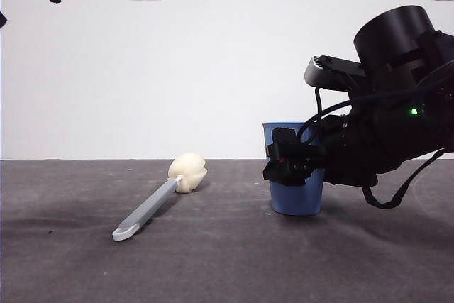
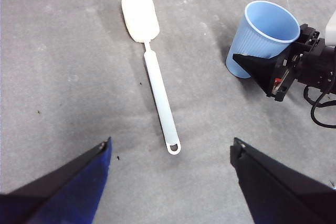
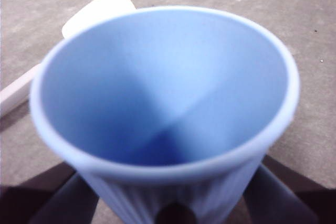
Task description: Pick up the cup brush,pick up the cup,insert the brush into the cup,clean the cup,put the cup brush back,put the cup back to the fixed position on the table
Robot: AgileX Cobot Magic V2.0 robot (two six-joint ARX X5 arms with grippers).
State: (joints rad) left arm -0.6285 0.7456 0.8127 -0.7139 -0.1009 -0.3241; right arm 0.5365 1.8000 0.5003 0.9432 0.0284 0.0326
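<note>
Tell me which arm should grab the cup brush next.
Left. The left gripper hangs open above the cup brush, which lies flat on the table. The right gripper is already around the cup.

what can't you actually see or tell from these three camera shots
- Cup: front view, right gripper covers its side.
- Cup base: right wrist view, cut off by the edge.
- Brush: right wrist view, partly behind the cup, blurred.
- Whether the right gripper presses the cup: contact hidden.
</note>
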